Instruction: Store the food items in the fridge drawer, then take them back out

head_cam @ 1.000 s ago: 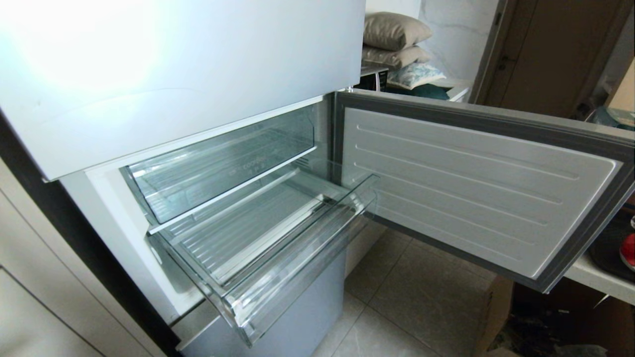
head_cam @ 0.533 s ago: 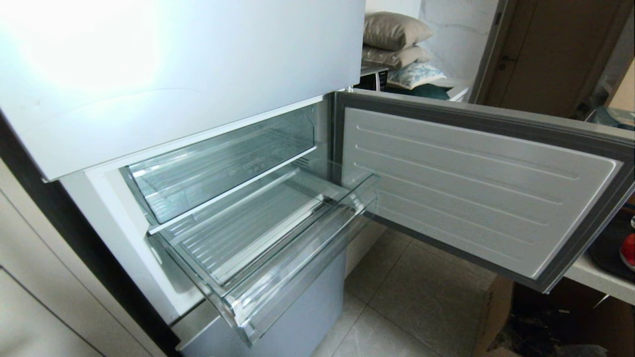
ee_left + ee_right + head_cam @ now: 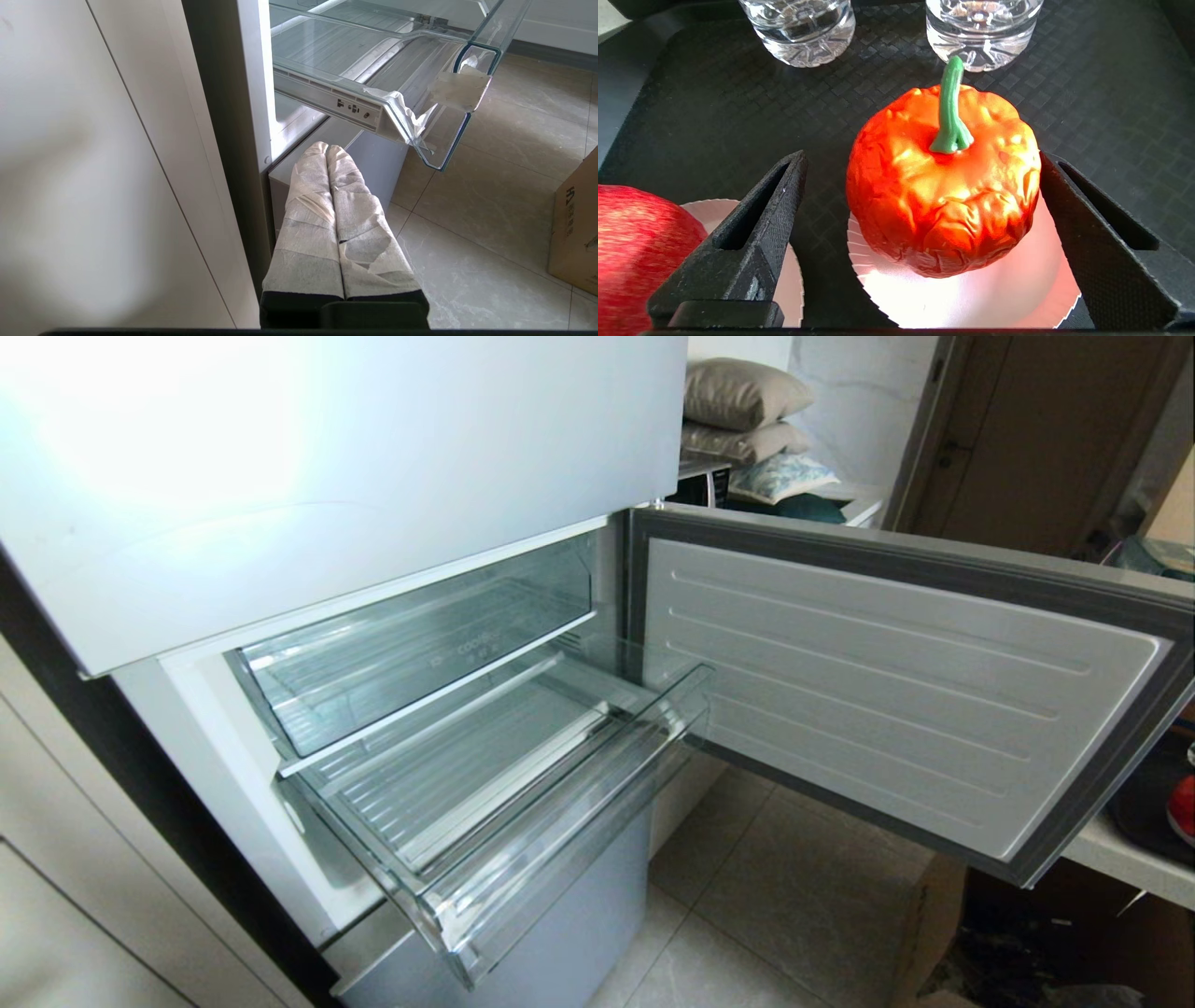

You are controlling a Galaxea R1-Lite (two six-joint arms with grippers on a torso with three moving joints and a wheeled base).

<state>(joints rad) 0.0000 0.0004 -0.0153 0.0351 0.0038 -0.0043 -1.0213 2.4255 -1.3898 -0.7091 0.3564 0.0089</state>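
Two fingers flank orange-red fruit.

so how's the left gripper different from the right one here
The left gripper has white-wrapped fingers pressed shut; the right gripper has bare black fingers spread wide. The left hangs by the fridge below the fridge drawer, near nothing to grasp; the right straddles the orange fruit on its paper disc. Neither holds anything.

We see a lumpy orange-red fruit with a green stem on a white scalloped paper disc, over a black tray with a woven check pattern. Beside it sits a red apple with pale streaks. The fridge drawer is clear with a ribbed floor.
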